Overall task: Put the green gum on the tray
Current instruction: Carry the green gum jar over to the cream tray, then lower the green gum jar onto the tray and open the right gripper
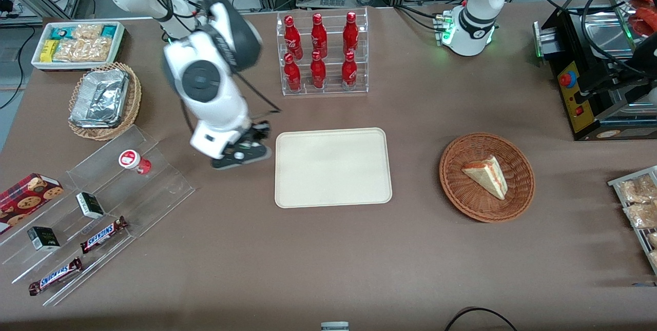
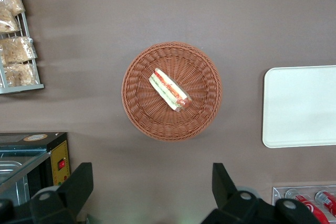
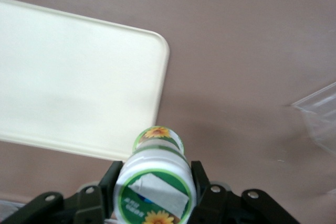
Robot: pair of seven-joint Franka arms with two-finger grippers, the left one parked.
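We are carrying the green gum (image 3: 154,182), clamped between the fingers of our gripper (image 1: 241,152), which is hovering just beside the tray (image 1: 332,167) at its edge toward the working arm's end. Next we are needing to travel over the tray, lower, and release.

The front view looks steeply down over the whole table (image 1: 328,269) from its near edge, while both wrist cameras face straight down, the right one close above the tray (image 3: 73,82) corner with the gripper (image 3: 153,192), the left higher, sharing the tray (image 1: 332,167) edge.
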